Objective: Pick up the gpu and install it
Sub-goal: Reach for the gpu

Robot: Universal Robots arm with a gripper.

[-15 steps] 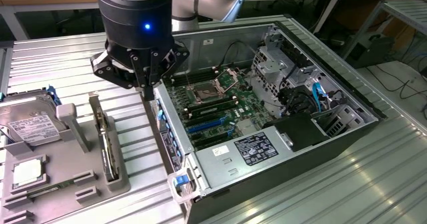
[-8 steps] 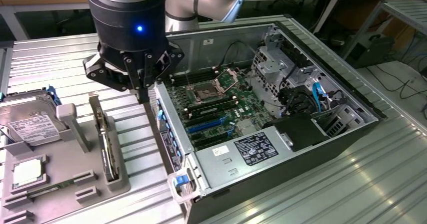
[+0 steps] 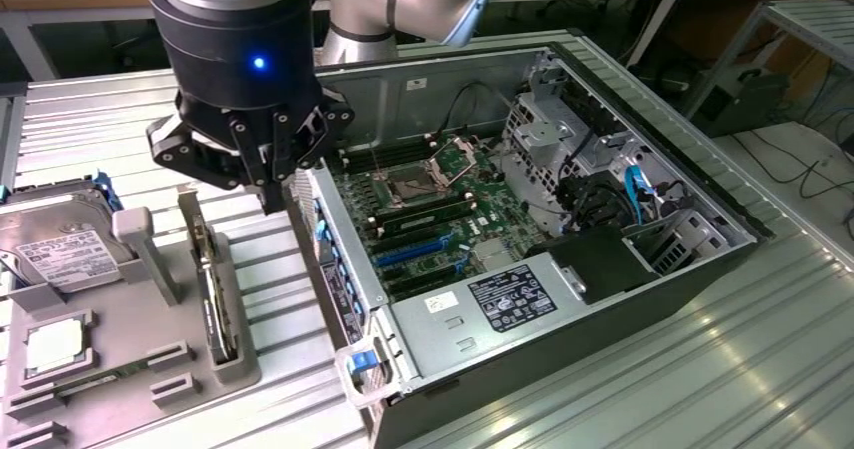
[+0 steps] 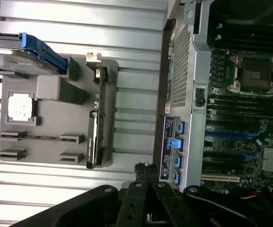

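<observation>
The gpu [image 3: 211, 289] is a thin dark card standing on its edge in a slot of the grey holder [image 3: 134, 379], at the exterior view's left. In the wrist view the gpu [image 4: 94, 130] has its silvery bracket at one end. My gripper [image 3: 274, 201] hangs above the gap between the holder and the open computer case [image 3: 400, 359], higher than the card and apart from it. Its fingers [image 4: 141, 172] are pressed together with nothing between them. The blue expansion slots [image 3: 407, 254] on the motherboard lie bare inside the case.
A silver hard drive [image 3: 54, 244] with a white label and blue clips stands in the same holder. A square CPU chip [image 3: 56, 341] lies beside it. Inside the case are a drive cage [image 3: 547, 139] and cables. All rests on a ribbed metal table [image 3: 747, 369].
</observation>
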